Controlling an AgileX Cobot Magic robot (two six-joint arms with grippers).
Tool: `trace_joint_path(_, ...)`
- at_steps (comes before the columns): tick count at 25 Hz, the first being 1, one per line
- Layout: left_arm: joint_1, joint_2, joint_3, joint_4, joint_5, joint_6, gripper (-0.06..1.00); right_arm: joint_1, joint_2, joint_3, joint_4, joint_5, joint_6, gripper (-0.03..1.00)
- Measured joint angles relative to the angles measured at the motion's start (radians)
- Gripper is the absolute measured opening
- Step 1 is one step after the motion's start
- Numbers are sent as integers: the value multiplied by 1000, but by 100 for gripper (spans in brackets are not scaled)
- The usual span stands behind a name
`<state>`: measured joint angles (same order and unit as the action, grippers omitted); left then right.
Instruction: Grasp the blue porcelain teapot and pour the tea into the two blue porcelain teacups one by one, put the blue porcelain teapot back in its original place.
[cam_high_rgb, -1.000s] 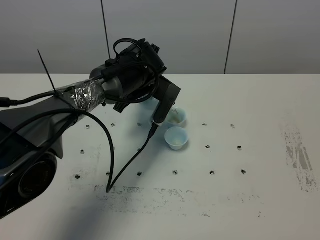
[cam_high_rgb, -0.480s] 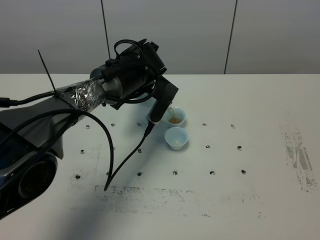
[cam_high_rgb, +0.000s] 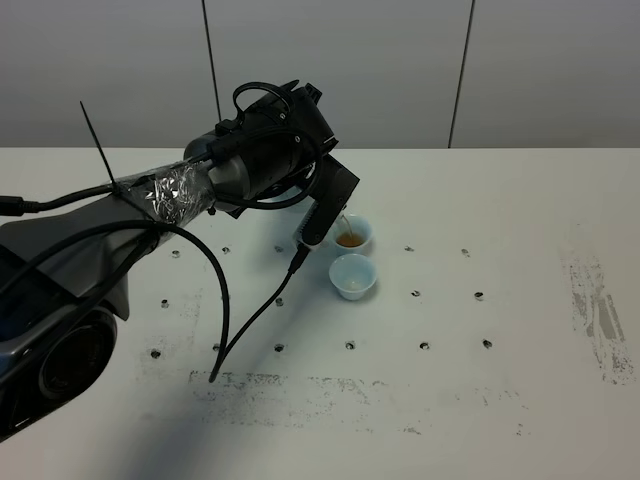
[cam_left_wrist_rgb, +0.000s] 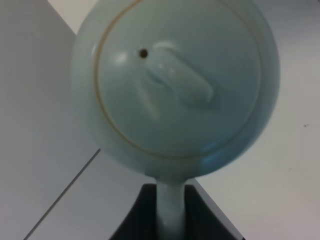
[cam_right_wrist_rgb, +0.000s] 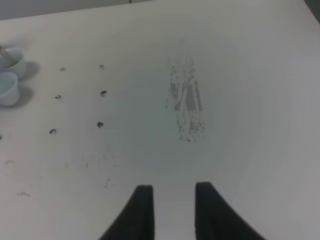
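Table (cam_high_rgb: 520, 400): left arm (cam_high_rgb: 170, 190) outstretched, pincer (cam_left_wrist_rgb: 170, 212) tilting teapot (cam_left_wrist_rgb: 175, 85) over far teacup (cam_high_rgb: 351, 236).

Pale blue-white glaze on the teapot (cam_left_wrist_rgb: 175, 85), with a thin tan line ringing its lid (cam_left_wrist_rgb: 210, 60). Same pale blue on the far teacup (cam_high_rgb: 364, 228), amber-brown tea inside, and on the near teacup (cam_high_rgb: 353, 277). White desk (cam_high_rgb: 520, 200) speckled with dark dots and grey scuffs; black left arm (cam_high_rgb: 262, 160) with a crinkled silver wrap (cam_high_rgb: 170, 190).

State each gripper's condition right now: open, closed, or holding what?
Left gripper: closed on the handle of the blue porcelain teapot.
Right gripper: open, holding nothing.
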<state>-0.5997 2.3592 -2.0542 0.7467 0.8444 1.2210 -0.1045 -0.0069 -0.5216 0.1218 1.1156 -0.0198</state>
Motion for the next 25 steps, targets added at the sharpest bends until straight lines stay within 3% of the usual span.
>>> trace_joint_path(25,-9,0,0,49,-1,24,13,0,0,0,0,0,0,22)
